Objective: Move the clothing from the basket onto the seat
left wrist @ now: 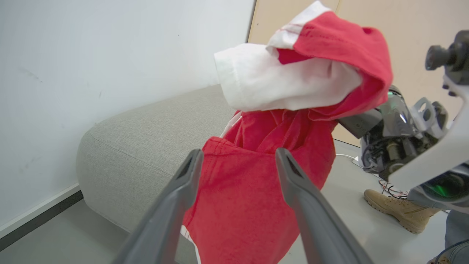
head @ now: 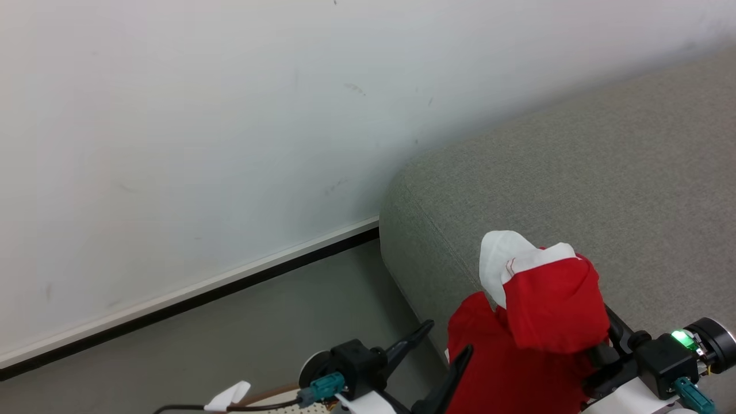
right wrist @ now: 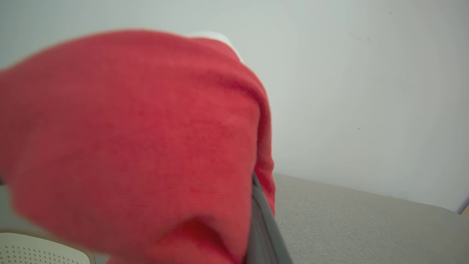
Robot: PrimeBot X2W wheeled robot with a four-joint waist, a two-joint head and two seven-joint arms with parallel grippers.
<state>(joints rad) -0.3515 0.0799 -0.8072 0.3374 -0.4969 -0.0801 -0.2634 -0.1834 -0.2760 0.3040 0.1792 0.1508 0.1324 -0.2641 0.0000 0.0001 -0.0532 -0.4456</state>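
Two pincers: the right pincer (right wrist: 261,220) is clenched on the bright red soft fabric garment with white panels (head: 552,310); the left pincer (head: 448,338) gapes released beside it. The garment hangs in the air at the front edge of the light grey upholstered sofa (head: 575,172), near its rounded corner. It looks light and limp, best gripped by a bunched fold. The right wrist view catches the cream perforated plastic basket (right wrist: 36,253), the left wrist view a person's tan boot (left wrist: 395,211).

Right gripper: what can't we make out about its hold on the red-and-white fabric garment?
Right gripper fingertips, head view: buried under the red-and-white soft fabric garment.
Right wrist view: garment blurred against lens, grip point unreadable.
Cream perforated plastic basket, right wrist view: cut by bottom edge.
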